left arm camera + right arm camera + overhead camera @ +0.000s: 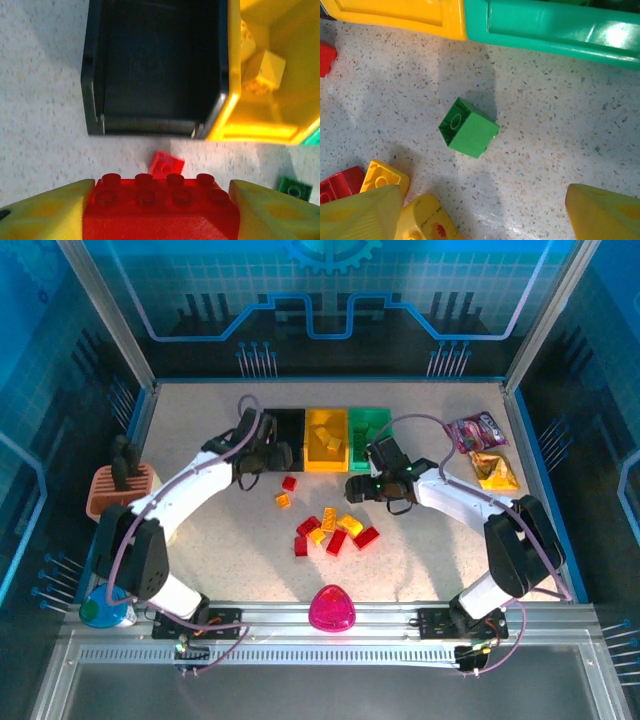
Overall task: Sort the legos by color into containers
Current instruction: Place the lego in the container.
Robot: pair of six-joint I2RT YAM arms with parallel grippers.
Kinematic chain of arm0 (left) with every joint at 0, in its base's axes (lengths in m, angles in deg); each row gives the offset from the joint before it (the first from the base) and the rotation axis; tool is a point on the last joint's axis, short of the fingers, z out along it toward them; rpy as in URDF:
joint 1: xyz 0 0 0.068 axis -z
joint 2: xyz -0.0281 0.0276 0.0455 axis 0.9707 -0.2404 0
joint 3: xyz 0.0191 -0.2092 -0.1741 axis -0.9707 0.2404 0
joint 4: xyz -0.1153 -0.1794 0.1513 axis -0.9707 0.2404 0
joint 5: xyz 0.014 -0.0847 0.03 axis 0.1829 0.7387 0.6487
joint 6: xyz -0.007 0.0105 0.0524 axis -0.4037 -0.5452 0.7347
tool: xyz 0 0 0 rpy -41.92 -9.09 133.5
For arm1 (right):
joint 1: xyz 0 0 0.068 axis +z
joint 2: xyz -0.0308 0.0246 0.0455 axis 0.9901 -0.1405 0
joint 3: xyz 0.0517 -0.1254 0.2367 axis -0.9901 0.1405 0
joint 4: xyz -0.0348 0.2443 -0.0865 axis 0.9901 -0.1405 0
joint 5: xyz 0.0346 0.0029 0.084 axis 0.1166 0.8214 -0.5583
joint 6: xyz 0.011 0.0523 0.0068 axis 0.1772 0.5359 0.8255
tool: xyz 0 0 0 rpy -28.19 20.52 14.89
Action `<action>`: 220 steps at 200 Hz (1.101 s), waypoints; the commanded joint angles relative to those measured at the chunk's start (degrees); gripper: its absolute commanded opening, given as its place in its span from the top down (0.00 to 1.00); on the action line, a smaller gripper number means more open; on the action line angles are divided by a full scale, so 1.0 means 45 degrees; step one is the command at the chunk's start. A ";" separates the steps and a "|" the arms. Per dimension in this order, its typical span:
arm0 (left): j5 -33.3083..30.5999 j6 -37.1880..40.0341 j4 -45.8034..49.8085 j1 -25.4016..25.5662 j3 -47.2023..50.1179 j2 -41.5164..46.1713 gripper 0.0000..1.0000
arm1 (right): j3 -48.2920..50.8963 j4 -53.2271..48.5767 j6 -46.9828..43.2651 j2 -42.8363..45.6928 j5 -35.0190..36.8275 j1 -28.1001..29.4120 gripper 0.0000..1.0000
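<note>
- Left gripper [160, 212] pinches a big red brick [160, 197] between its two yellow fingers [45, 215], studs up, just in front of the black bin [150, 125].
- On the table [45, 125] below that brick lies a small red piece [166, 164], near the black bin's front wall.
- To the right of the black bin and touching it stands the yellow bin [260, 132], with a few yellow bricks [270, 67] inside.
- Next in the row is the green bin [545, 30], side by side with the yellow one.
- Over the table in front of the green bin, the right gripper [485, 215] hangs with its jaws spread wide and nothing between them.
- A green brick [469, 128] lies alone on the table under it, apart from both fingers and a little short of the green bin.
- A loose pile of red and yellow bricks [335, 530] sits mid-table, between the arms and nearer than the bins.
- A pink dome [332, 608] rests at the near edge, snack packets [485, 455] lie at the right, and a terracotta holder [120, 490] stands at the left.
</note>
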State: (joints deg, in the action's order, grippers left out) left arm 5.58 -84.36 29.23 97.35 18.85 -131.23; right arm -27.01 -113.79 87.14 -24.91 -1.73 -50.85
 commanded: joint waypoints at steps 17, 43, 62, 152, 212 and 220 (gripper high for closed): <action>0.0284 0.0758 0.0144 -0.0537 -0.2341 -0.2140 0.49 | 0.0293 0.0024 0.0191 0.0909 -0.0023 0.0029 0.15; 0.0264 0.0830 0.0629 -0.0863 -0.3729 -0.3417 0.48 | 0.0498 -0.0100 0.0186 0.1339 -0.0012 0.0084 0.15; 0.0467 0.0887 0.0588 -0.0924 -0.4305 -0.3820 0.32 | 0.0662 -0.0138 0.0197 0.1651 -0.0010 0.0134 0.15; 0.1002 0.0591 0.0120 -0.0781 -0.1494 0.0207 0.19 | 0.0664 -0.0093 -0.0804 0.2553 -0.0092 0.1617 0.14; 0.1261 -0.0168 -0.0685 -0.0788 0.2532 0.3801 0.21 | -0.1821 -0.2331 -0.1852 0.0756 0.0343 0.4190 0.21; 0.1105 -0.0204 -0.0784 -0.0778 0.3074 0.4158 0.21 | -0.2075 -0.2577 -0.1505 0.0483 0.0589 0.4543 0.22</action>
State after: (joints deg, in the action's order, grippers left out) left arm 10.08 -83.46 27.24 93.67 26.52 -116.74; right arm -32.37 -119.23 80.30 -19.44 -1.54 -34.48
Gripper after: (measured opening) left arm 0.795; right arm 0.793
